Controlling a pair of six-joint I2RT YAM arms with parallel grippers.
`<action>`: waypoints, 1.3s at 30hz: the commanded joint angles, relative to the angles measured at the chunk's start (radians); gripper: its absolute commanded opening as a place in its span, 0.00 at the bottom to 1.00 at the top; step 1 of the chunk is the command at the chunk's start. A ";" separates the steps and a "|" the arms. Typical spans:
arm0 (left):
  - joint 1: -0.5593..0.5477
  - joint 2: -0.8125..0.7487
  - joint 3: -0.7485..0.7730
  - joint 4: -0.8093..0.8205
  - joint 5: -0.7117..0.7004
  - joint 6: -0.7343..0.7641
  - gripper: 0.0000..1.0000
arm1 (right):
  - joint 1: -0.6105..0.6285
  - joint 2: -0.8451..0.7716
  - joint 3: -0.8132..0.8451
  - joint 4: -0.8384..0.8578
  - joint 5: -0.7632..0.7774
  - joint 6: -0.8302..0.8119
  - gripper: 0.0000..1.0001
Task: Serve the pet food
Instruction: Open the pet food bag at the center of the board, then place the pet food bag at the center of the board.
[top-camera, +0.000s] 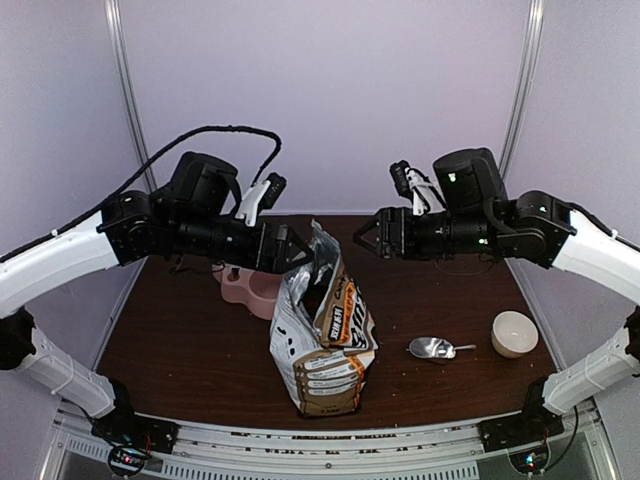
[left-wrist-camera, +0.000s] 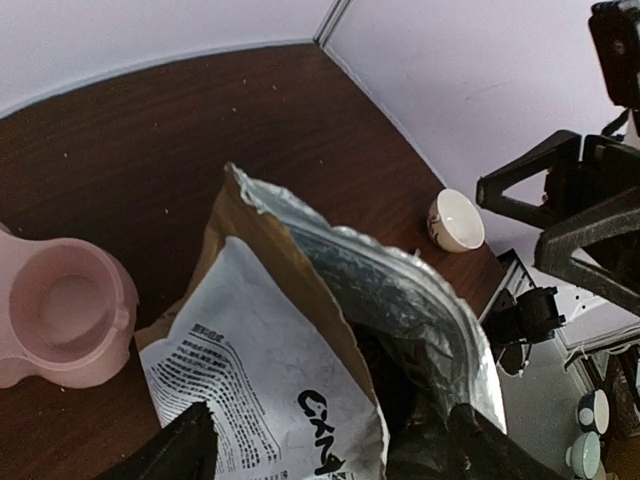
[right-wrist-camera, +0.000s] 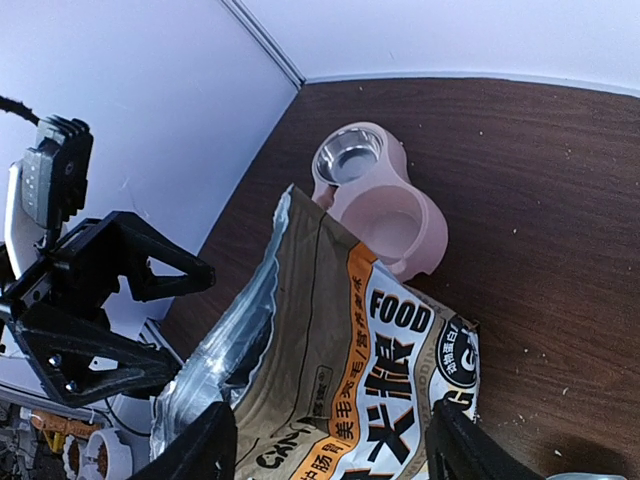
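Pet food: inside the kibble bag (top-camera: 322, 335), midway along the bench (top-camera: 180, 340), nearer its front edge; pellets too dark to see.
Left claw (top-camera: 300, 252): open, astride the bag's open rim, gripping nothing.
Right claw (top-camera: 362, 238): open, just right of the rim, apart.
Risk: unheld, the slumped bag may topple or fold shut if nudged, spilling short of the pink feeder (top-camera: 255, 288).

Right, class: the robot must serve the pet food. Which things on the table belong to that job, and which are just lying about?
For the job: pet food bag, pink feeder, metal scoop.
Lying about: white cup.
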 joint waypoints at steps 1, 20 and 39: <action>-0.005 0.037 0.049 -0.037 0.088 -0.027 0.82 | 0.047 0.058 0.105 -0.141 0.099 0.049 0.65; -0.009 0.054 0.029 -0.041 0.175 -0.028 0.34 | 0.178 0.330 0.415 -0.386 0.276 -0.018 0.48; -0.012 -0.012 0.108 -0.113 -0.047 -0.012 0.00 | 0.151 0.289 0.460 -0.567 0.487 -0.059 0.00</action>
